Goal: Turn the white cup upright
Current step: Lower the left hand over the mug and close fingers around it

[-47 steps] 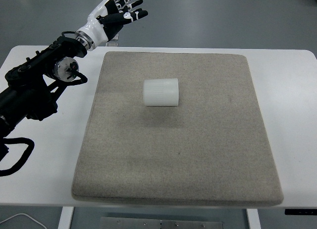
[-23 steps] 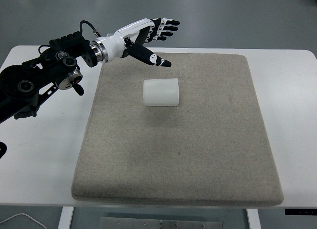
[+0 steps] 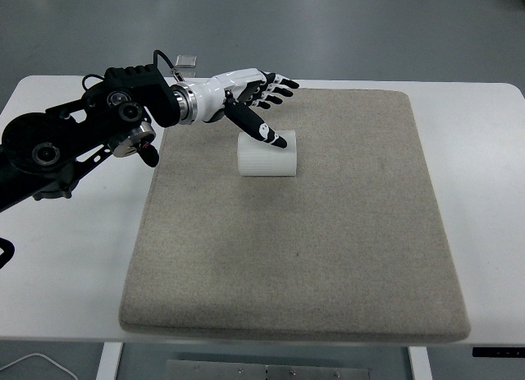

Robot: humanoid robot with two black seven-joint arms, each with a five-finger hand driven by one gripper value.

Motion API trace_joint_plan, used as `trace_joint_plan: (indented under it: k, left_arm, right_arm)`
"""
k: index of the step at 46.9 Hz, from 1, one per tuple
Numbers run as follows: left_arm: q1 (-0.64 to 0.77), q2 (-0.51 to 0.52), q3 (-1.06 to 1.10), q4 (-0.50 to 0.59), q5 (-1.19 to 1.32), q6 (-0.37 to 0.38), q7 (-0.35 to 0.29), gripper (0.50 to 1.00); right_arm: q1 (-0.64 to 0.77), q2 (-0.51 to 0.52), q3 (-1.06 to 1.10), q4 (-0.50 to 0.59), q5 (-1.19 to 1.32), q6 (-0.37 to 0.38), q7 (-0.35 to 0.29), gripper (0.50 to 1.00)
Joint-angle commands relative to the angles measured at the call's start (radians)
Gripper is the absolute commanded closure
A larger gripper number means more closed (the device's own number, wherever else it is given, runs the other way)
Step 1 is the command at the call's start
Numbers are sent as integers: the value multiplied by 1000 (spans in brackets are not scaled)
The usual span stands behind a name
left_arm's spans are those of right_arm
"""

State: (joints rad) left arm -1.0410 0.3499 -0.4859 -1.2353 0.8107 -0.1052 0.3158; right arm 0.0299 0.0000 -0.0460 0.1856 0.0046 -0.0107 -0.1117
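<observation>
1. Grey floor surrounds my white desk (image 3: 492, 150), which carries a beige felt mat (image 3: 328, 257).
2. On the mat's far half I see the white cup (image 3: 264, 157) lying on its side.
3. My left hand (image 3: 250, 97) hovers above it, fingers spread, holding nothing.

Premises present as a robotics laboratory or test bay. A white height-adjustable table (image 3: 484, 142), with a control panel on its front edge at lower right, stands on a plain grey floor (image 3: 369, 27). A grey felt mat (image 3: 328, 249) covers the middle of the table. A loose cable (image 3: 25, 363) lies below the table's near-left corner.
</observation>
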Motion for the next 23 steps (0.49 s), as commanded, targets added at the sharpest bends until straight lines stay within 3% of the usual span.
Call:
trace_joint_plan:
  k: [1, 23]
  left_arm:
    - [-7, -8, 26, 5, 22, 4, 6, 508]
    - [-5, -84, 82, 50, 248, 62, 5, 519]
  right_arm:
    - [-1, 0, 0, 0, 0, 0, 0, 570]
    - [-1, 0, 0, 0, 0, 0, 0, 570]
